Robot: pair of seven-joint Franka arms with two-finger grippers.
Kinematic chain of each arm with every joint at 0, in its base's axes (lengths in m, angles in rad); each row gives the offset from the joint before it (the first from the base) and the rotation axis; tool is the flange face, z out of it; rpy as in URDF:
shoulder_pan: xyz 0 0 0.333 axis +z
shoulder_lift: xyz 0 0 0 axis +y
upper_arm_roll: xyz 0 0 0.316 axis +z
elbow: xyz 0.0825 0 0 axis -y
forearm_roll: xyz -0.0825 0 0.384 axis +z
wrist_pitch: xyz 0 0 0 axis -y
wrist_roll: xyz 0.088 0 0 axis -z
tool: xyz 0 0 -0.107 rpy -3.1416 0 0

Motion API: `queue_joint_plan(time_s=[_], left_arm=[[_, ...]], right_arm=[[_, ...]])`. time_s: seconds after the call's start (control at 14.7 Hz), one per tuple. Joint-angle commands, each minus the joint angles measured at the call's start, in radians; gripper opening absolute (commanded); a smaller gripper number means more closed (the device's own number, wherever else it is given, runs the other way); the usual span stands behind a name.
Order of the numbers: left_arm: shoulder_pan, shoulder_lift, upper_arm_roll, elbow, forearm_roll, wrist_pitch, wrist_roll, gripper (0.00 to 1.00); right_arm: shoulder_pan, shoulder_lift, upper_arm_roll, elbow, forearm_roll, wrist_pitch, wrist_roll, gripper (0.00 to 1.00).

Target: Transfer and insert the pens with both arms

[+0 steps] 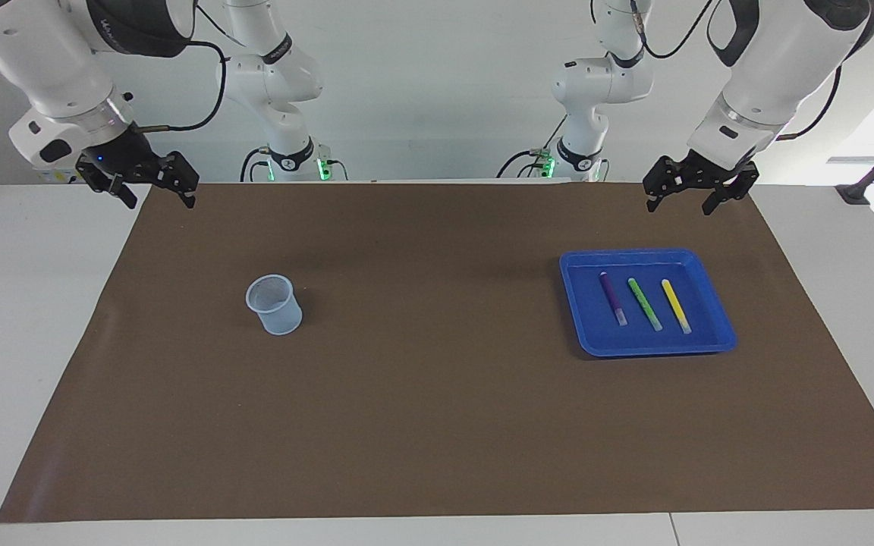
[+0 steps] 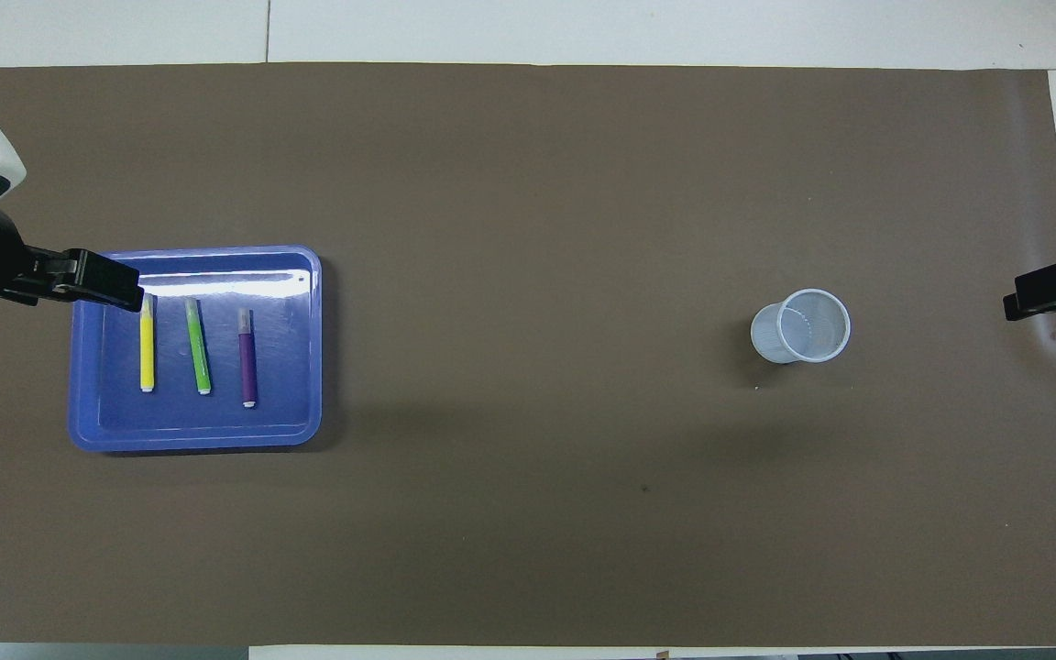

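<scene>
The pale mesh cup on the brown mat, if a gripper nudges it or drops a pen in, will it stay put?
Probably not firmly. The mesh cup looks thin-walled and see-through, so likely light and easy to slide on the smooth brown mat. It stands upright, taller than its narrow base, so a sideways nudge near the rim may tip it, and on its side it could roll.

Three short, slim pens lay side by side, apart and roughly parallel, flat in a blue tray (image 1: 581,318) below the left end effector (image 1: 699,193), which hung with its fingers spread. The purple pen (image 1: 612,297) lay farthest from that end effector, the green pen (image 1: 644,302) in the middle, and the yellow pen (image 1: 675,305) closest beneath it. Each had a pale whitish end, and none was held or touched.
</scene>
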Motion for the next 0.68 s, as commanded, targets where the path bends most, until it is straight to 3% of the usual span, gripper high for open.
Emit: queue_joint_plan(time_s=[0.0, 0.61], left_arm=[[-0.002, -0.003, 0.008, 0.004, -0.009, -0.007, -0.005, 1.00], [0.038, -0.014, 0.009, -0.010, -0.012, -0.004, -0.005, 1.00]], right_arm=[[-0.007, -0.009, 0.004, -0.010, -0.002, -0.001, -0.017, 1.00], [-0.007, -0.009, 0.004, -0.010, -0.002, -0.001, -0.017, 1.00]])
